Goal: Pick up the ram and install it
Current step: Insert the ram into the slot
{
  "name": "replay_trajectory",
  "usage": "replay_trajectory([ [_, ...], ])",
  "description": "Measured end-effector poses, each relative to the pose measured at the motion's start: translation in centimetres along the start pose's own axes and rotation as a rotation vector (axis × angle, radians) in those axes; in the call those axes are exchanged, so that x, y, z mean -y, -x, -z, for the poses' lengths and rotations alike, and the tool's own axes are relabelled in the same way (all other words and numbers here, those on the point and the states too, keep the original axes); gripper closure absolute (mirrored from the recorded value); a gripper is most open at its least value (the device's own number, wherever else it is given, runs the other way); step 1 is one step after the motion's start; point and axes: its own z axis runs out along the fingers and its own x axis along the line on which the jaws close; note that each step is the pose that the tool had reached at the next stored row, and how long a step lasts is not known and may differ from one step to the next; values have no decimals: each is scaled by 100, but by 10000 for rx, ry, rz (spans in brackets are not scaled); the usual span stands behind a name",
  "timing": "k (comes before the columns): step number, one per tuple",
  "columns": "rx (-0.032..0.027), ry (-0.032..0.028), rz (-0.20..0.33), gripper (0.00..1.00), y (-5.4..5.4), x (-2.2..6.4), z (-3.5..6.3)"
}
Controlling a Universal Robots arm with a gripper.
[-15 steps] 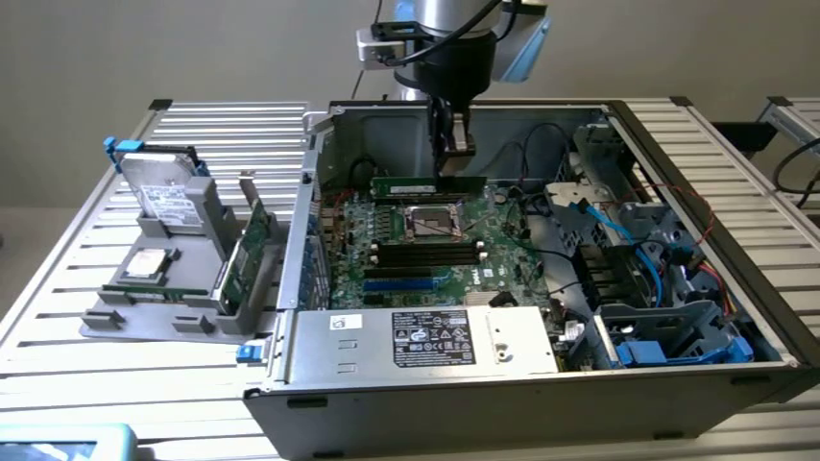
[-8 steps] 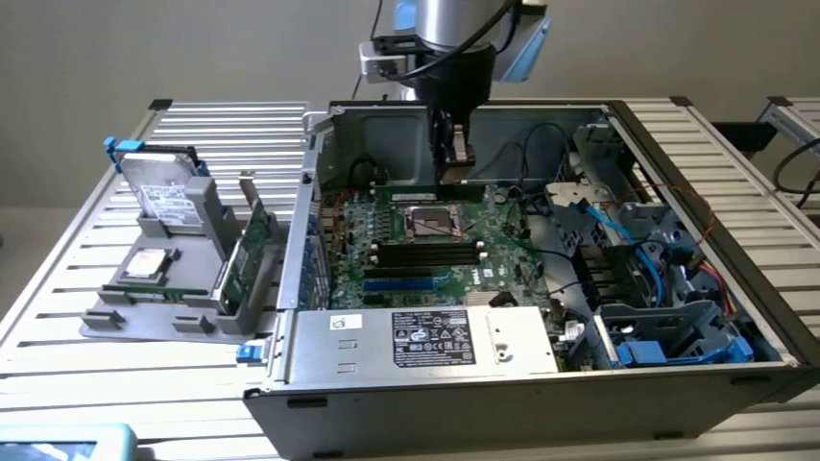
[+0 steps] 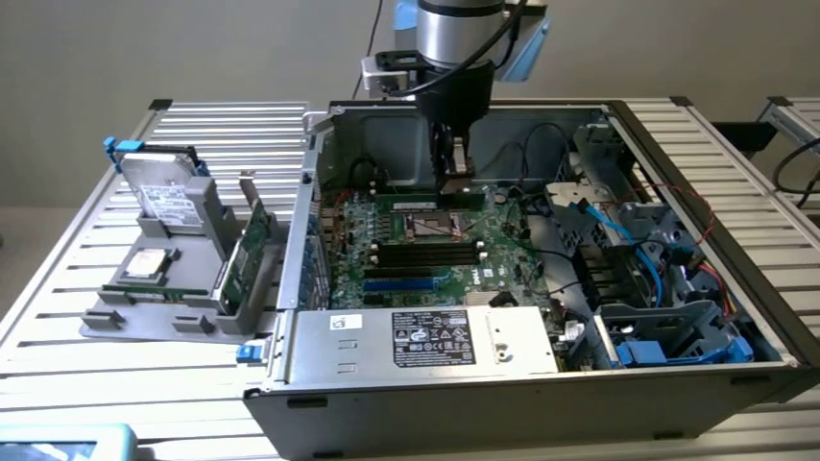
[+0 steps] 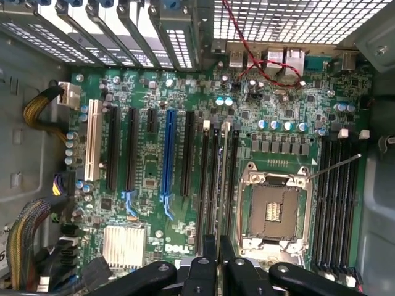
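a: so, what's the biggest thing around the cpu socket (image 4: 274, 209)?
b: the open computer case (image 3: 384, 413). the socket sits near the middle of its floor, on the green motherboard (image 4: 148, 172)
a: and the arm (image 3: 455, 38)?
b: it reaches down into the case, with the gripper (image 4: 219, 250) just beside the socket, over the black memory slots (image 4: 207, 185) that lie between the socket and the long expansion slots (image 4: 131, 148)
a: is it holding anything?
b: yes, it's clamped on the ram (image 4: 222, 185). from the wrist the stick is seen edge-on, running alongside the socket and in line with those memory slots. in the exterior view it's a narrow green strip just behind the socket, right under the gripper
a: seated in a slot, or just above one?
b: can't tell
a: anything smaller?
b: a second bank of black slots (image 4: 336, 203) on the side of the socket away from the ram, and a thin metal lever (image 4: 336, 166) angling out from the socket's corner across them
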Motion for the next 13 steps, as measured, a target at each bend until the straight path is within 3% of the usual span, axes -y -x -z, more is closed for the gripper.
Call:
replay_trajectory([
  [6,-1,-6,-2,86,5,6,-105],
  [13,-12,-76,-5,86,9,6,-194],
])
